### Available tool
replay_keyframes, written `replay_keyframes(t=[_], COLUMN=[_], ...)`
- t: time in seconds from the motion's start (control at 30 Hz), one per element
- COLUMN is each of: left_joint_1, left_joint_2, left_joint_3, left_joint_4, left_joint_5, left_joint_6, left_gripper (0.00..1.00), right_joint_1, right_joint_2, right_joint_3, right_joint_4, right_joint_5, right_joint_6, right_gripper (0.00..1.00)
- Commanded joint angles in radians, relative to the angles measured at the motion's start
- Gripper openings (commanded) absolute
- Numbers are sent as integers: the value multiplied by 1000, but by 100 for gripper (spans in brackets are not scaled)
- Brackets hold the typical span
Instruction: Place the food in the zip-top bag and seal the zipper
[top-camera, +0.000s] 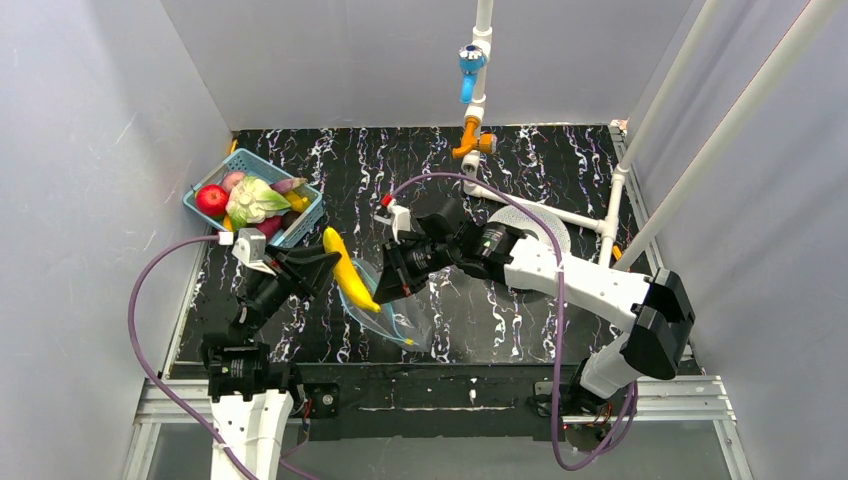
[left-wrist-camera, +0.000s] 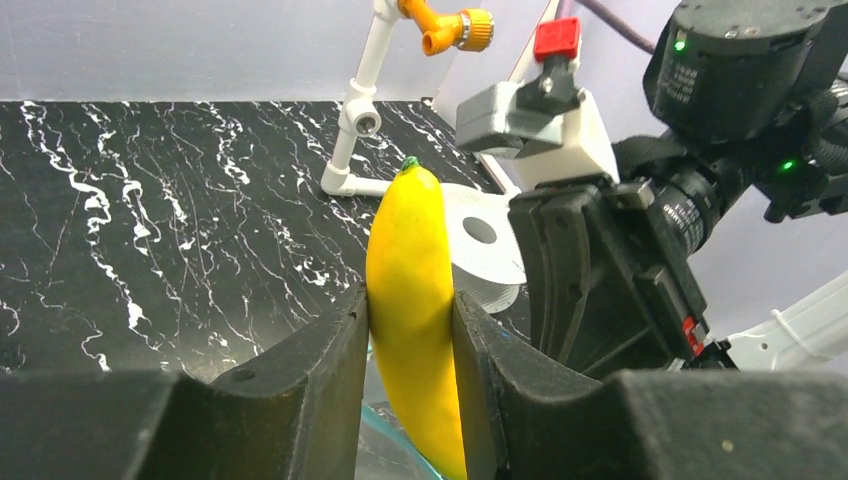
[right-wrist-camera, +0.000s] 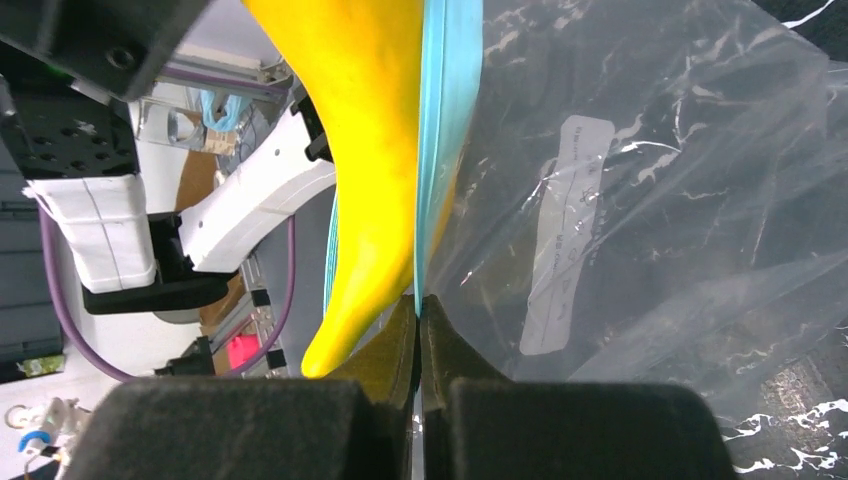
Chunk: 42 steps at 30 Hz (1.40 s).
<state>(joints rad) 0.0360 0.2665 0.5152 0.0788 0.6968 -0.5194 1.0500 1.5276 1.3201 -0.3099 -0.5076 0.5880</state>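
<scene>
A yellow banana (top-camera: 348, 272) hangs nearly upright with my left gripper (left-wrist-camera: 410, 335) shut on its middle, one finger pressed to each side. Its lower tip (right-wrist-camera: 330, 350) sits between the two teal-blue zipper strips of the clear zip-top bag (top-camera: 398, 320). My right gripper (right-wrist-camera: 418, 312) is shut on one zipper strip (right-wrist-camera: 448, 90) and holds that edge of the bag's mouth up. The bag's body with its white label (right-wrist-camera: 568, 230) hangs off to the side. More food, a red apple (top-camera: 211, 199) among it, lies in the blue basket (top-camera: 250, 157).
The basket stands at the table's back left, close behind my left arm. A white tape roll (top-camera: 545, 228) lies under the right arm. A white pipe frame (top-camera: 478, 110) with orange and blue fittings rises at the back; grey walls close in both sides.
</scene>
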Motion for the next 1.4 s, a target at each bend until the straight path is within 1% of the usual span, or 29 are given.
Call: replay_keyframes(t=[0.0,0.2,0.27,0.3,0.33,0.4,0.43,0.53,0.63,0.67,0.8,0.93,1.0,1.07,1.13,1.23,1.3,1.37], left_joint_1=[-7,-8,-8,-8,-8,-8,-8,-8,-9,-9,-8,-8,-8,-7,-8,-8,-9,-8], left_joint_2=[0,17,31,40,50,67,75,79,73,72,90,143,173,189,183,167,180,209], left_joint_3=[-38,-84,-94,-95,-92,-68,-57,-22,11,28,114,219,254,269,287,335,377,412], left_joint_4=[29,110,156,169,171,119,90,-6,-70,-120,-252,-474,-554,-588,-624,-697,-758,-802], left_joint_5=[21,12,11,20,30,35,34,34,11,-14,-90,-253,-256,-238,-278,-404,-507,-567], left_joint_6=[26,-27,-62,-72,-76,-70,-64,-36,-19,-17,-10,-41,-52,-54,-58,-59,-51,-22], left_gripper=[0,0,2,7,16,41,48,65,73,75,77,76,74,73,73,76,81,83], right_joint_1=[-23,-25,-27,-28,-28,-33,-38,-48,-58,-61,-72,-80,-82,-83,-84,-84,-84,-84], right_joint_2=[-31,-46,-43,-41,-38,-37,-39,-50,-63,-67,-76,-80,-79,-77,-77,-97,-120,-143], right_joint_3=[37,33,38,40,43,45,44,33,19,15,7,3,2,2,1,-5,-21,-30], right_joint_4=[47,47,52,52,52,52,54,60,56,55,52,55,56,54,37,-1,-21,-42], right_joint_5=[-31,-26,-31,-32,-34,-40,-44,-48,-36,-33,-26,-23,-18,-9,10,83,137,184], right_joint_6=[38,33,34,33,34,33,32,31,23,20,13,13,12,7,-9,-41,-66,-92], right_gripper=[1,1,1,1,1,1,1,1,1,1,1,1,1,1,1,1,1,1])
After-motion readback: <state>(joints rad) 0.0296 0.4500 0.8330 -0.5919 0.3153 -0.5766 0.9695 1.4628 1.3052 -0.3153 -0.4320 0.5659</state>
